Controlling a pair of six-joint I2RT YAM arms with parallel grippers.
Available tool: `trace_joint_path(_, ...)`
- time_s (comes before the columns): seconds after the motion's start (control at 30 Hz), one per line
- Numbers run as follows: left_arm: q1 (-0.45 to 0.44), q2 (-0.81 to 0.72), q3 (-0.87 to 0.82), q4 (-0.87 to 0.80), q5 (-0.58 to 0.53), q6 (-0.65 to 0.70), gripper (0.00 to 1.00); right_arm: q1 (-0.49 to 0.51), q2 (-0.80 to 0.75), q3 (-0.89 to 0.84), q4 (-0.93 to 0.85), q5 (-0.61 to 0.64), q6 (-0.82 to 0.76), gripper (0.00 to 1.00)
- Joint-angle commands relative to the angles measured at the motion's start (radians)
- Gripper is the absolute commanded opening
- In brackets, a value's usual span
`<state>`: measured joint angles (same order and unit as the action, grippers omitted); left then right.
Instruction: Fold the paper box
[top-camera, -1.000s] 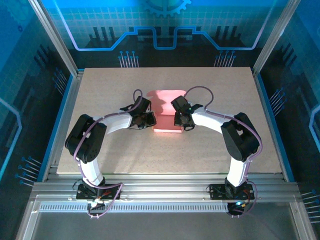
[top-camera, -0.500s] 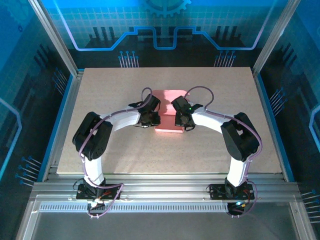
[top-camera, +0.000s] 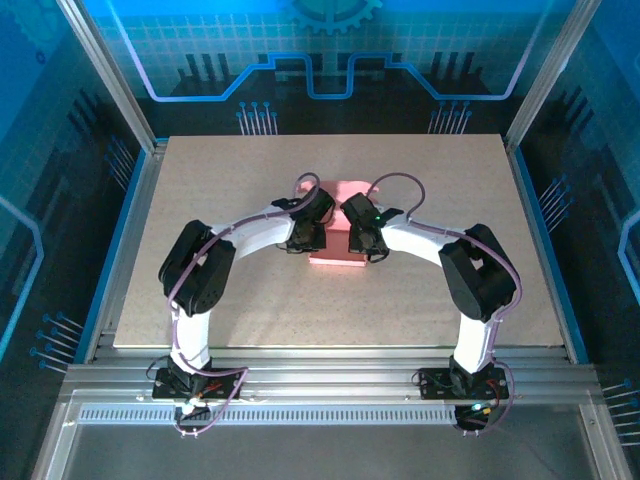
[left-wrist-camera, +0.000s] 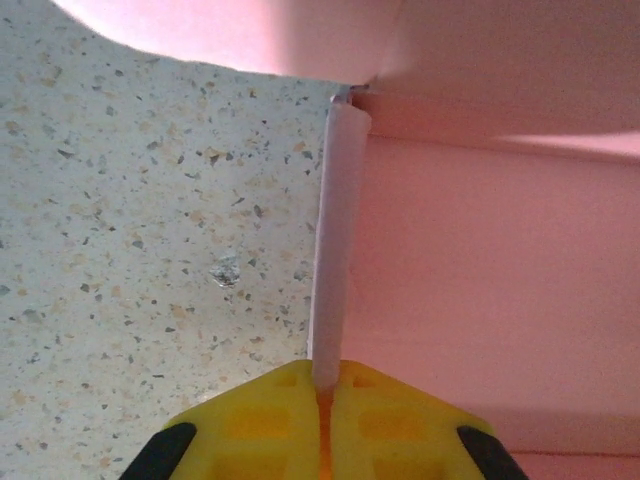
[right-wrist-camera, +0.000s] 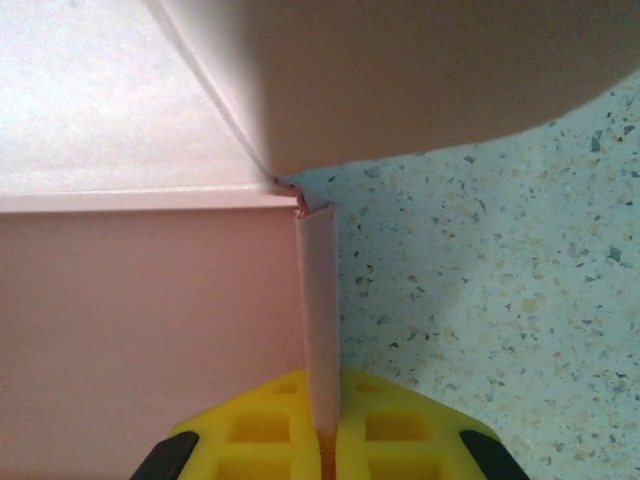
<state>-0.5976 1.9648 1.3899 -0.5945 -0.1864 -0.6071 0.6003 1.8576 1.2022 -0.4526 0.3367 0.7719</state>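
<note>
Sitting at the centre of the table (top-camera: 230, 180), the paper box (top-camera: 336, 257) is lying half-formed. Its pink floor is resting flat on the speckled top, with thin side flaps standing up at 9 and 3 o'clock. At 9 o'clock the left gripper (left-wrist-camera: 323, 385) is pinching that flap edge-on, jaws closed tight on the card. At 3 o'clock the right gripper (right-wrist-camera: 322, 395) is clamping its flap the same way. Against a second ago, the left gripper is sitting further in toward 3 o'clock, covering more pink; the right gripper is staying put.
</note>
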Motion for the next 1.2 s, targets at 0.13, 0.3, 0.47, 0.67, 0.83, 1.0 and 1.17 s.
trace_joint_path(0.13,-0.023,0.071,0.091,-0.157,-0.108,-0.077,0.02,0.077,-0.005,0.019,0.049,0.027,0.073,0.0)
trace_joint_path(0.3,-0.048,0.107,0.132,-0.215,-0.208,-0.074,0.0,0.104,-0.002,0.01,0.067,0.04,0.109,0.0)
trace_joint_path(0.47,-0.068,0.145,0.169,-0.308,-0.359,-0.062,0.0,0.105,0.006,0.016,0.057,0.049,0.116,0.0)
trace_joint_path(0.67,-0.072,0.155,0.182,-0.374,-0.474,-0.053,0.0,0.104,0.002,0.008,0.068,0.047,0.122,0.0)
trace_joint_path(0.83,-0.055,0.095,0.087,-0.177,-0.253,-0.062,0.13,0.104,0.003,0.007,0.079,0.028,0.118,0.0)
trace_joint_path(1.0,-0.018,0.048,0.008,-0.065,-0.145,-0.082,0.17,0.097,-0.012,-0.012,0.08,0.032,0.116,0.0)
trace_joint_path(1.17,0.014,0.019,-0.052,-0.001,-0.086,-0.089,0.11,0.091,-0.017,-0.022,0.083,0.029,0.116,0.0)
